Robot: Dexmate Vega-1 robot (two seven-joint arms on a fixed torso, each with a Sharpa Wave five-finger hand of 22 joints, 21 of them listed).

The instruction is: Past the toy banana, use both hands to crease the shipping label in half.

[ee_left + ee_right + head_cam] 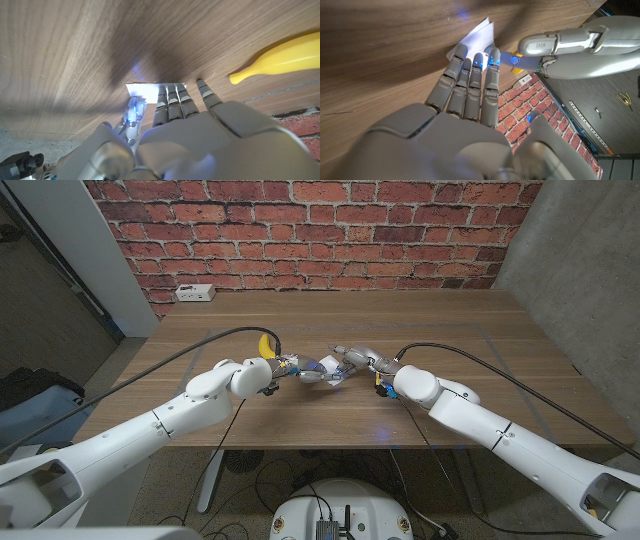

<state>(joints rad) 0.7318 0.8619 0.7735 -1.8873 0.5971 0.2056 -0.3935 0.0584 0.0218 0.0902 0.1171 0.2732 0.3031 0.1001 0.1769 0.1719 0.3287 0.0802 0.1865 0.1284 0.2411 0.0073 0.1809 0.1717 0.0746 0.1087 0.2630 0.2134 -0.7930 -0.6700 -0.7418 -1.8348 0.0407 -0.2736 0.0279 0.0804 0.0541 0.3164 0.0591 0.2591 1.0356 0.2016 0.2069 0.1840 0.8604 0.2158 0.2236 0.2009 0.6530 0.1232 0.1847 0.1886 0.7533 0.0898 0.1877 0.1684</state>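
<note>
Shipping label: white paper with dark print, lying mid-table, bent with one edge raised off the wood. Toy banana: yellow, curved, lying flat on the table just left of the label.

— What stands at the back of the wooden table?
— A white power strip, on the far left corner, close to the red brick wall.
— And beside the brick?
— A grey concrete wall on the right. Dark cables lie on the floor beneath the table's near edge.
</note>
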